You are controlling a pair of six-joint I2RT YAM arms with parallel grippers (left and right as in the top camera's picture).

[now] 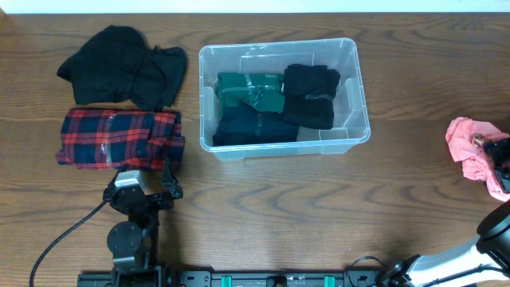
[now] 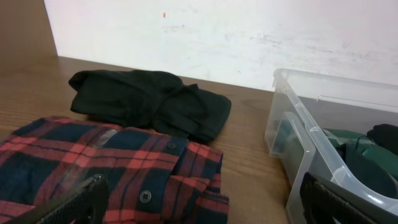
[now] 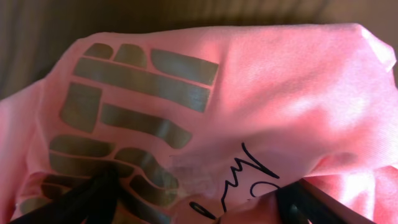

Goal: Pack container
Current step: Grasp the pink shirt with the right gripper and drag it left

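The clear plastic container stands at the table's middle back and holds a green garment, a black one and a navy one. Its near corner shows in the left wrist view. My left gripper is open and empty, just in front of a folded red plaid shirt, with its fingers spread over the shirt's edge. My right gripper is at the far right on a pink printed garment. Its fingers are spread, with the pink cloth bunched between them.
A folded black garment lies at the back left behind the plaid shirt, and shows in the left wrist view. A white wall runs behind the table. The left arm's cable slants from the gripper to the front left.
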